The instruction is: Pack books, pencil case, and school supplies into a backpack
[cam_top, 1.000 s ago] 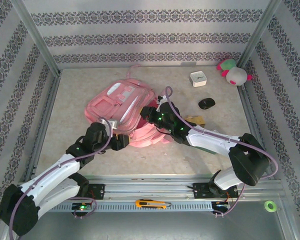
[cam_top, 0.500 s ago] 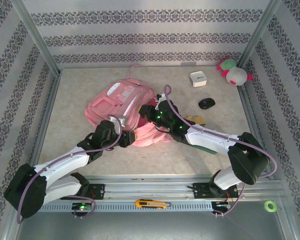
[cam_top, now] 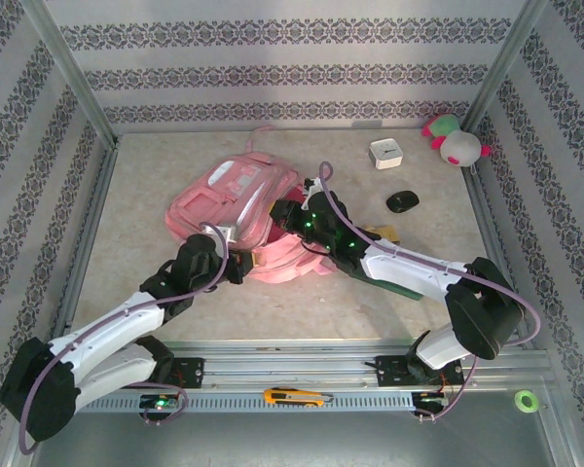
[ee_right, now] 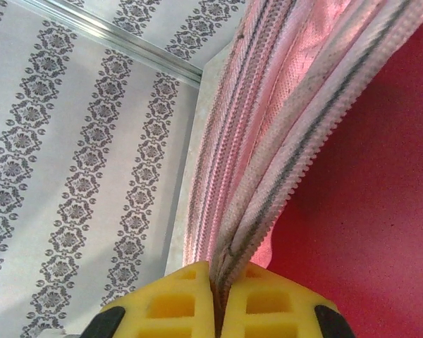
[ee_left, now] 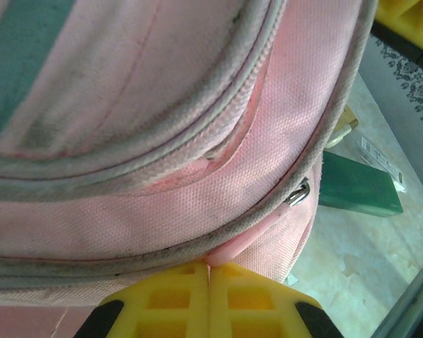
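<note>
Across the desk [cam_top: 146, 214], well apart from the work, we see a pink-and-green plush toy [cam_top: 455, 141] in the far right corner. A small white box [cam_top: 385, 154] sits near it, and a black rounded object [cam_top: 402, 201] lies a little nearer to us. A flat dark green item [ee_left: 356, 189] lies just beside the bag, and the right arm stretches across it. A yellow utility knife [cam_top: 292, 396] rests on the front rail, and a roll of green tape [cam_top: 526, 399] sits off at the right end. The two arms themselves cover the bag's near edge in the top view.

The backpack [cam_top: 236, 199] lies flat near the middle of the desk, slightly left of centre. It is soft pink fabric with white patches on its upper face and grey-soiled piping along the seams. A small metal zip pull hangs at its side.

The left fingers [ee_left: 173, 299] are closed, pinching a pink tab at the bag's near edge. The right fingers [ee_right: 180, 299] are also closed, clamped on the zipper tape of the opening, with darker pink lining showing beside it.
</note>
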Robot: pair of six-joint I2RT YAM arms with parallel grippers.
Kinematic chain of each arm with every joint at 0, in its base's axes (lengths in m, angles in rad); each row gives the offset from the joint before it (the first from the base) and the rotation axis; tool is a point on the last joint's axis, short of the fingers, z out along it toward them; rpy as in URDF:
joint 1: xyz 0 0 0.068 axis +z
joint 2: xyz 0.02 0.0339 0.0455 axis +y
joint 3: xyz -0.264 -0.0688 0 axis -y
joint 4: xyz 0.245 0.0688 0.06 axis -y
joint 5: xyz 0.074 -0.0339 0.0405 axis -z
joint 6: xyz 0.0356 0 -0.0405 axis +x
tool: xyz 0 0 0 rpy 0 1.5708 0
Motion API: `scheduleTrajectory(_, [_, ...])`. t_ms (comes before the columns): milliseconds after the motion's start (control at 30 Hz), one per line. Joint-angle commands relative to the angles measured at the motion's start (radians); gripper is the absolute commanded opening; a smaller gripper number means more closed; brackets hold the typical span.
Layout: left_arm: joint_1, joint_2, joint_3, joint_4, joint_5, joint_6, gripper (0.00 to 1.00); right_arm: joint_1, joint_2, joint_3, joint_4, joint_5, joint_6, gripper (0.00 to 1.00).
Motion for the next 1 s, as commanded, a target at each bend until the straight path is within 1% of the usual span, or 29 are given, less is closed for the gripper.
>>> scheduleTrajectory(0, [-0.008, -0.036, 0.009, -0.042, -0.108, 0.003, 0.0, -0.003, -0.057, 0.051, 0.023, -0.032, -0.044, 0.0])
scheduleTrajectory(300, [0.004, -0.053, 0.013, -0.186, -0.192, -0.005, 0.0, -0.022, -0.095, 0.061, -0.021, -0.049, -0.066, 0.0])
scheduleTrajectory(333, [0.005, -0.055, 0.009, -0.183, -0.168, 0.005, 0.0, -0.022, -0.094, 0.064, -0.023, -0.05, -0.067, 0.0])
scheduleTrajectory(400, [0.005, -0.056, -0.003, -0.128, -0.066, 0.03, 0.0, -0.021, -0.087, 0.072, -0.022, -0.061, -0.066, 0.0])
scheduleTrajectory(433, [0.006, -0.056, -0.015, -0.08, -0.007, 0.029, 0.04, -0.021, -0.081, 0.078, -0.024, -0.066, -0.065, 0.0])
scheduleTrajectory(467, [0.006, -0.055, -0.029, -0.021, 0.051, 0.018, 0.12, -0.017, -0.075, 0.082, -0.021, -0.068, -0.063, 0.0])
scheduleTrajectory(500, [0.005, -0.052, -0.039, 0.037, 0.097, 0.006, 0.24, -0.016, -0.071, 0.089, -0.021, -0.071, -0.064, 0.0])
scheduleTrajectory(533, [0.004, -0.048, -0.05, 0.099, 0.137, -0.012, 0.38, -0.014, -0.067, 0.095, -0.021, -0.074, -0.066, 0.0])
scheduleTrajectory(567, [0.002, -0.043, -0.053, 0.141, 0.156, -0.03, 0.45, -0.013, -0.062, 0.099, -0.022, -0.073, -0.065, 0.0])
scheduleTrajectory(633, [-0.008, -0.031, -0.038, 0.158, 0.156, -0.043, 0.48, -0.01, -0.058, 0.104, -0.022, -0.073, -0.066, 0.0])
scheduleTrajectory(767, [-0.048, -0.015, -0.005, 0.138, 0.111, -0.039, 0.5, -0.006, -0.046, 0.116, -0.021, -0.075, -0.066, 0.0])
scheduleTrajectory(900, [-0.081, 0.004, 0.022, 0.125, 0.047, -0.038, 0.5, -0.001, -0.039, 0.124, -0.023, -0.075, -0.066, 0.0])
scheduleTrajectory(967, [-0.091, 0.023, 0.042, 0.099, 0.001, -0.038, 0.48, 0.004, -0.035, 0.129, -0.023, -0.075, -0.067, 0.0])
